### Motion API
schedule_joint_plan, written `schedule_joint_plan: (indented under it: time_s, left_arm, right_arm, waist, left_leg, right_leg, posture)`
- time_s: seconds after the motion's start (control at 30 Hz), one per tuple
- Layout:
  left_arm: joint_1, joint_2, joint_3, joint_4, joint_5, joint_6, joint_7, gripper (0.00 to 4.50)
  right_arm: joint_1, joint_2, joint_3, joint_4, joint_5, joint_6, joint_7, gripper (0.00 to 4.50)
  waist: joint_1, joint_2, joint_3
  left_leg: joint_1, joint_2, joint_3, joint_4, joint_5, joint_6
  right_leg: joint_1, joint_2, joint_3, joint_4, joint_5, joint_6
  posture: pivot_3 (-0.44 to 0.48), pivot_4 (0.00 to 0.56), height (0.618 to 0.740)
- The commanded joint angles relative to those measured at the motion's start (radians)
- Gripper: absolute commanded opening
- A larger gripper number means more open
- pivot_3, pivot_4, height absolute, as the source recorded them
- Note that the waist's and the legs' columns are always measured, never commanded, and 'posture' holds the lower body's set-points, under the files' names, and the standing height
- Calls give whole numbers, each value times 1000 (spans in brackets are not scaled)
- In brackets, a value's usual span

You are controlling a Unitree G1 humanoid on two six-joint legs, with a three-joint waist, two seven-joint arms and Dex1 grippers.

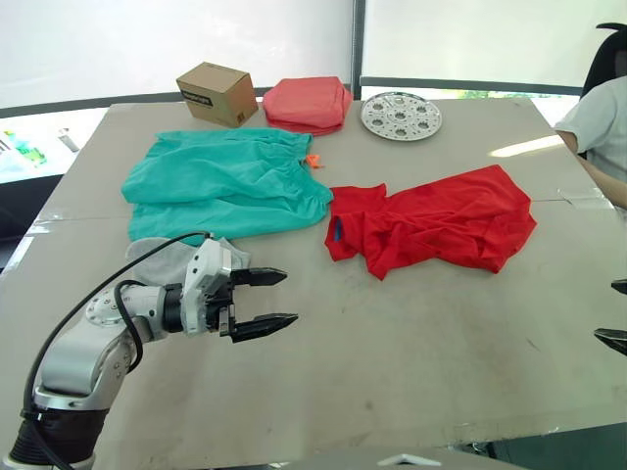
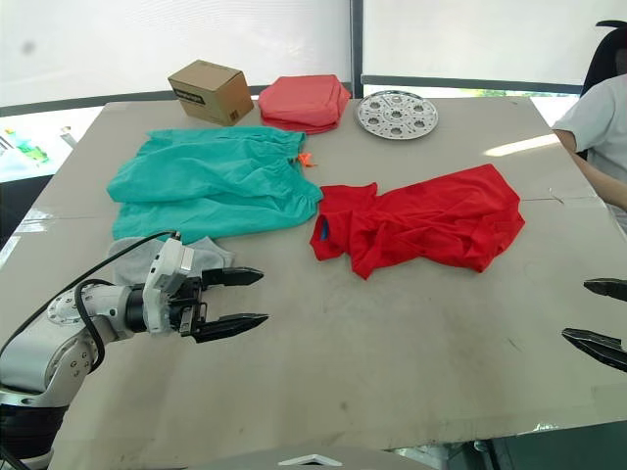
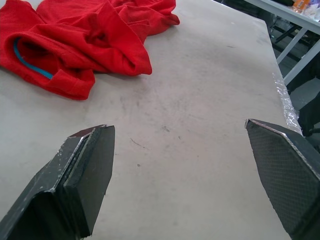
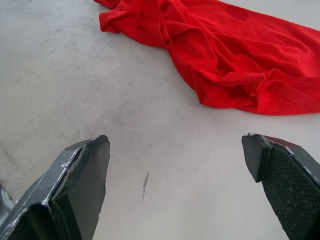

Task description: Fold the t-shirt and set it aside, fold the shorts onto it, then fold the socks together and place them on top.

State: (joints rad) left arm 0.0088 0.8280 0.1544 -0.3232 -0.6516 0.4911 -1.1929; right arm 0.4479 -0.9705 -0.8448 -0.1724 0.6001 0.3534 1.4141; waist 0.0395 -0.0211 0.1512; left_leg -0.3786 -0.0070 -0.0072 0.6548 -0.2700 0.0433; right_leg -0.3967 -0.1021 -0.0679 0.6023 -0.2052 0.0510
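Observation:
The red t-shirt [image 1: 431, 227] lies crumpled on the table right of centre, its blue neck label facing left. The teal shorts [image 1: 225, 182] are spread out to its left, further back. Grey socks [image 1: 162, 257] lie just in front of the shorts, partly behind my left arm. My left gripper [image 1: 276, 299] hovers open over bare table, left of and nearer than the shirt. At the table's right edge my right gripper [image 2: 605, 315] is open, nearer than the shirt. Nothing is held.
At the back stand a cardboard box [image 1: 217, 93], a folded coral-pink cloth [image 1: 309, 103] and a round perforated metal plate [image 1: 401, 115]. A person in a light shirt [image 1: 602, 127] sits at the far right. Bare table [image 1: 411, 343] stretches in front of the shirt.

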Motion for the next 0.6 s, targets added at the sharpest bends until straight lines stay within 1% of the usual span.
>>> schedule_joint_plan:
  time_s: [0.03, 0.13, 0.23, 0.3, 0.33, 0.4, 0.47, 0.53, 0.6]
  left_arm:
    - [-28, -2, 11, -42, -34, 28, 28, 4456]
    - [-71, -52, -21, -112, -92, 144, 147, 4456]
    - [-118, -56, -50, -151, -125, 284, 251, 4456]
    - [-204, -70, -102, -155, -184, 439, 323, 4456]
    - [-248, -95, -125, -155, -188, 468, 358, 4456]
    - [-348, -187, -171, -119, -184, 529, 455, 4456]
    - [-449, -281, -238, -59, -114, 560, 553, 4456]
    - [-517, -347, -278, -16, -89, 598, 603, 4456]
    - [-559, -393, -324, 27, -39, 584, 633, 4456]
  right_arm:
    - [-12, -5, -35, -21, 0, -15, -16, 4500]
    - [-33, 37, 4, -102, 28, -2, -70, 4500]
    - [-53, 74, 17, -183, 69, 25, -123, 4500]
    - [-62, 106, 6, -245, 131, 67, -173, 4500]
    - [-59, 117, 7, -274, 148, 79, -189, 4500]
    - [-53, 146, 35, -317, 146, 74, -219, 4500]
    - [-56, 174, 68, -349, 140, 72, -264, 4500]
    - [-44, 188, 83, -386, 143, 77, -281, 4500]
    - [-33, 199, 93, -404, 142, 73, -292, 4500]
  waist:
    - [0, 0, 0]
    - [2, 0, 0]
    - [1, 0, 0]
    - [2, -1, 0]
    - [3, 0, 0]
    - [8, -1, 0]
    - [10, -3, 0]
    - [7, -3, 0]
    - [0, -3, 0]
  left_leg:
    - [0, 0, 0, 0, 0, 0]
    - [0, 0, -1, 0, 0, 0]
    - [0, 0, -1, 0, 0, 0]
    - [0, 0, -1, 0, 0, 0]
    - [0, 0, -2, 0, 0, 0]
    - [0, -1, -2, 2, 0, 0]
    - [-1, -2, -3, 6, 0, 0]
    - [-2, -2, -3, 9, 0, 1]
    - [-2, -2, -2, 10, -1, 1]
  right_leg:
    - [0, 0, 0, 0, 0, 0]
    - [0, -1, 1, 0, 0, 0]
    - [1, 0, 2, 0, 0, 0]
    - [1, 0, 2, 1, 0, 0]
    - [1, 1, 1, 1, 0, 0]
    - [1, 1, 0, 2, 1, 1]
    - [2, 1, -1, 3, 1, 2]
    - [3, 1, -1, 4, 1, 2]
    - [3, 1, 0, 4, 2, 3]
  posture:
    - [0, 150, 740]
    - [0, 150, 740]
    - [0, 150, 740]
    - [0, 150, 740]
    - [0, 150, 740]
    - [0, 150, 740]
    - [0, 150, 740]
    - [0, 150, 740]
    - [0, 150, 740]
